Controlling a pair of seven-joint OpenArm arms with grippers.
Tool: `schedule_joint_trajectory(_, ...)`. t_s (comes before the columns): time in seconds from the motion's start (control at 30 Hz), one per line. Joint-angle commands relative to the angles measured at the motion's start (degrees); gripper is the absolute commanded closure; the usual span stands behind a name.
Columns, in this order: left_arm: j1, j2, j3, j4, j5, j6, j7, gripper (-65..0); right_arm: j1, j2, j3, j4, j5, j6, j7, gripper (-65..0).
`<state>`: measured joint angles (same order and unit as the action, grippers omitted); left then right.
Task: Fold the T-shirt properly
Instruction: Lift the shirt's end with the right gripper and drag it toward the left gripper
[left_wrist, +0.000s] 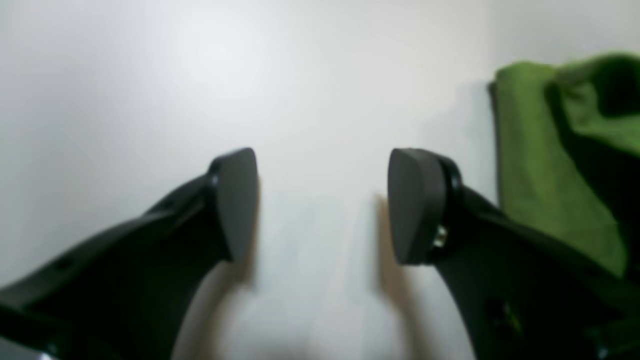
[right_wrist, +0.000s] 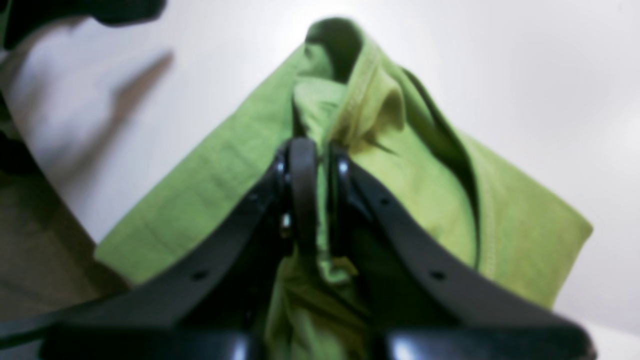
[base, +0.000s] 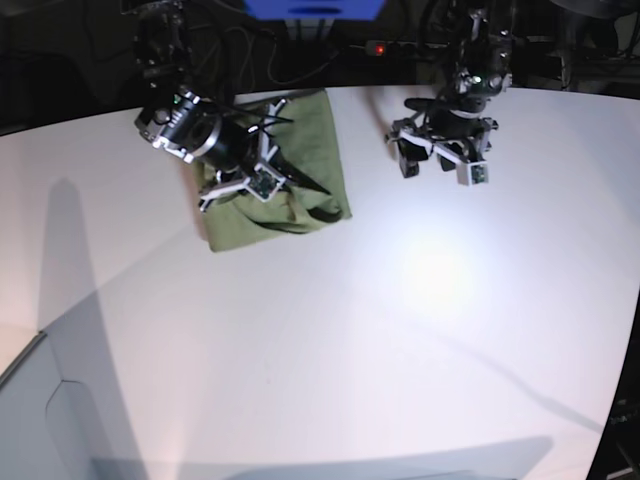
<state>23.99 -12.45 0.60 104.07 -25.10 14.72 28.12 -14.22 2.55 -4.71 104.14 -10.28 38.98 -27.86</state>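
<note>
Right tool (right_wrist: 320, 200) pinches a fold of the olive-green cotton T-shirt (base: 300, 170) (neck tag hidden); left tool (left_wrist: 322, 205) spread over the white counter (base: 400, 330).

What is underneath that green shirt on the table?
The T-shirt lies folded on the white table, which shows bare all around it. Whatever is beneath the cloth is covered and cannot be seen. The right pincer is shut on a fold of it.
</note>
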Motion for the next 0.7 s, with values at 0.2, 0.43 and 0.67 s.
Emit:
schedule_joint_trajectory(0.2, 1.9, 0.2, -1.7, 0.9, -0.2, -0.3, -0.9, -39.4, 0.4, 0.0, -2.1, 3.6, 1.3, 1.0, 1.5, -0.2)
schedule_joint_trajectory(0.43, -1.6, 2.0, 3.4, -0.2, 0.2, -0.3, -1.0, -39.3, 0.1, -0.1, -2.1, 5.2, 1.4, 1.0, 1.4, -0.3)
schedule_joint_trajectory(0.67, -4.7, 2.0, 8.1, -5.0, -0.1, -0.1, -1.0, -39.3, 0.1, 0.0, -5.5, 5.1, 1.3, 1.0, 1.4, -0.3)
